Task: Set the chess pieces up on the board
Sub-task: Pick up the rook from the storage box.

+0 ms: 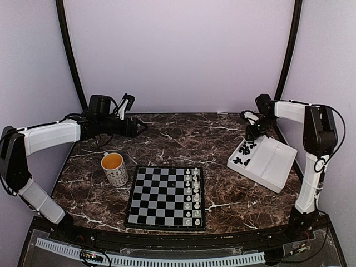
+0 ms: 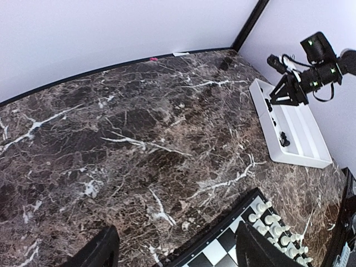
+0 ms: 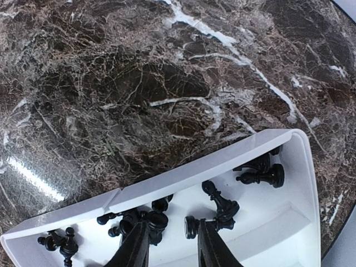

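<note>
- The board [image 1: 150, 194] lies flat at the near middle of the marble table [image 1: 183, 139]. White figures [image 1: 193, 197] stand in two columns along its right edge.
- Just beyond the board's left corner stands a patterned mug [image 1: 115, 168], upright, its inside orange.
- To the right, well apart from the board, a white tray [image 1: 275, 161] sits at an angle.
- The black chess pieces [image 1: 245, 153] are heaped in the tray's left end, several lying on their sides.
- The right gripper [image 3: 172, 233] hangs low over that heap. Its fingers [image 3: 136, 245] are parted a little, with tray floor showing between them and pieces lying at their tips.
- Farthest back on the left, the left gripper [image 2: 177, 233] hovers over bare marble, spread wide and holding nothing.
</note>
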Available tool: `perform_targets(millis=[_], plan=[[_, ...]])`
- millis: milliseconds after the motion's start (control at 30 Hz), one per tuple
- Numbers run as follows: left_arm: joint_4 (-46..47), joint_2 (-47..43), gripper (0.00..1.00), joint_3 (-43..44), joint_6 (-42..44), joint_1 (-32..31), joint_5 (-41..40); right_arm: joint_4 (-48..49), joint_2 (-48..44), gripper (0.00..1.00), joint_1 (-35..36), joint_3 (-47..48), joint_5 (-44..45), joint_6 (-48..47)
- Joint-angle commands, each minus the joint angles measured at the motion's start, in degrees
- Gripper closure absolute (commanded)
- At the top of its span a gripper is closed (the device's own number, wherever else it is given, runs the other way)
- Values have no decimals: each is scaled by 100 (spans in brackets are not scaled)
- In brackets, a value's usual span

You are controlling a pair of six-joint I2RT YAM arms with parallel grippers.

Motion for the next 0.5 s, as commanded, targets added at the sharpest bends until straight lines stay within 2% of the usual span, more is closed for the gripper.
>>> perform_targets(millis=[0,467], plan=[[396,-145,26,-116,-267,283,505,-78,318,69,-33,235,-169,-112],[335,-98,26,-93,-166,309,481,-149,834,74,-36,699,-283,-139]])
